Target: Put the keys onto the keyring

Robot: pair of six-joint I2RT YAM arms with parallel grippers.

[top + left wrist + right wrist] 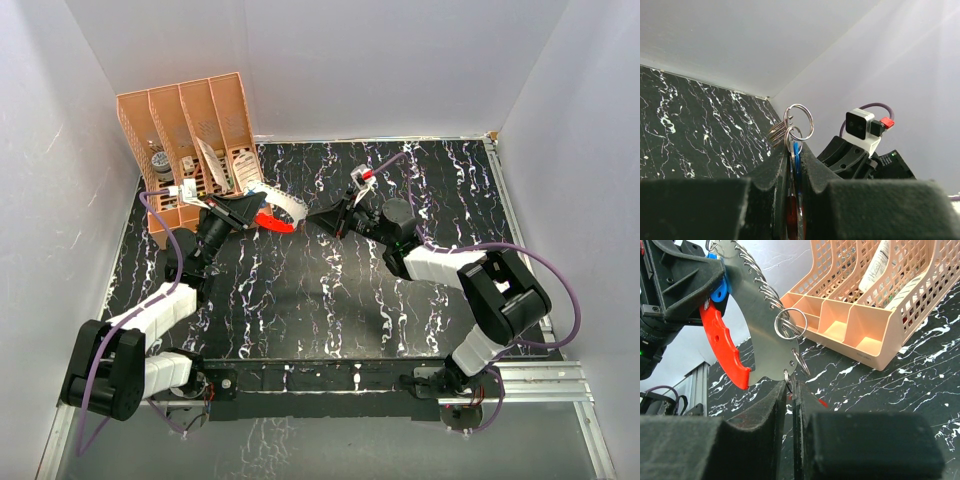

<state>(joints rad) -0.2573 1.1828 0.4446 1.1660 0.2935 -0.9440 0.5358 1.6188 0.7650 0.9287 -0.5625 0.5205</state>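
Observation:
The keyring hangs in the air over the back left of the table, with a red curved strip and a grey metal band carrying several small split rings. My left gripper is shut on its end; in the left wrist view a blue key head and red plastic are pinched between the fingers, with split rings sticking out above. My right gripper is shut just under the band's lowest small ring. Bits of a red key head show behind its fingers.
A peach mesh file organizer stands at the back left, close behind the keyring; it also shows in the right wrist view. White walls enclose the black marbled table. An aluminium rail runs at the near right.

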